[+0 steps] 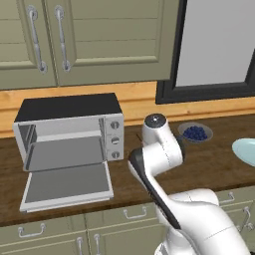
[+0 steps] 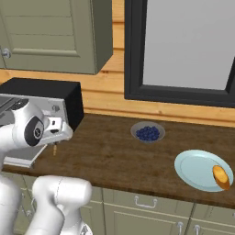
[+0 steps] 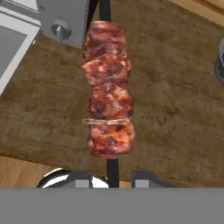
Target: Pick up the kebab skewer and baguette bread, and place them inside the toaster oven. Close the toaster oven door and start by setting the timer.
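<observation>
the gripper (image 3: 112, 180) grasps the kebab skewer (image 3: 108, 89); next, carry it into the open toaster oven (image 1: 69, 130) just ahead.

**Kitchen count: one of nearly everything**

One toaster oven (image 1: 69, 134) on the left, with one toaster oven door (image 1: 67, 185) and three knobs (image 1: 115, 140) in a column. One kebab skewer (image 3: 108, 103) carrying four meat chunks. One baguette bread (image 2: 221, 176) on one pale blue plate (image 2: 193, 170) at the right. One bowl of blueberries (image 2: 148, 132) further back. One framed window (image 2: 183, 50) on the far wall.
</observation>
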Robot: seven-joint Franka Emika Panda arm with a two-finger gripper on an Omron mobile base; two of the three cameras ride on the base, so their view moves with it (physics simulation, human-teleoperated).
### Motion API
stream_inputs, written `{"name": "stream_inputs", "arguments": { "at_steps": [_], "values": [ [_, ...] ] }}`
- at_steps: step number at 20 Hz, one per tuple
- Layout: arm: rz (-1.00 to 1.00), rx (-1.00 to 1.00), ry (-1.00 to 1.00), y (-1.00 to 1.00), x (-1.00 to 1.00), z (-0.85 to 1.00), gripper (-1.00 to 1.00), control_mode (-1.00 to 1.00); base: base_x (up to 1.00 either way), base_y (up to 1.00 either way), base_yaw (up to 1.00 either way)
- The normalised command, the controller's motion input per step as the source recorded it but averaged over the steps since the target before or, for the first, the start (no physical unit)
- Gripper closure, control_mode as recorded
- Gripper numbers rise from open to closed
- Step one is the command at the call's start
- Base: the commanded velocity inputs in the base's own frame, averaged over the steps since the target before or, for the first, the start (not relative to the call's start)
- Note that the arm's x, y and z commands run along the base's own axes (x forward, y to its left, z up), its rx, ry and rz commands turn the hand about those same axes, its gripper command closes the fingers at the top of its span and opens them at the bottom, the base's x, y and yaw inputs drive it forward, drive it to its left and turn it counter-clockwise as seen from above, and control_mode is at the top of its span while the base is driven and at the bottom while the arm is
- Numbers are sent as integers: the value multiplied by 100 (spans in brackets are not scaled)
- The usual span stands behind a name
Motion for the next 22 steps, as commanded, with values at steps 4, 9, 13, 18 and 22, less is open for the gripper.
{"name": "stream_inputs", "arguments": {
  "at_steps": [4,9,13,18,22],
  "values": [
    [38,-4,0,81,1,22,100,-100,0,0,0],
    [39,-2,3,66,24,27,100,-100,0,0,0],
    [35,-6,2,66,31,17,100,-100,0,0,0],
    [16,-19,-7,89,41,1,100,-100,0,0,0],
    [12,-9,-6,50,46,4,100,-100,0,0,0]
  ]
}}
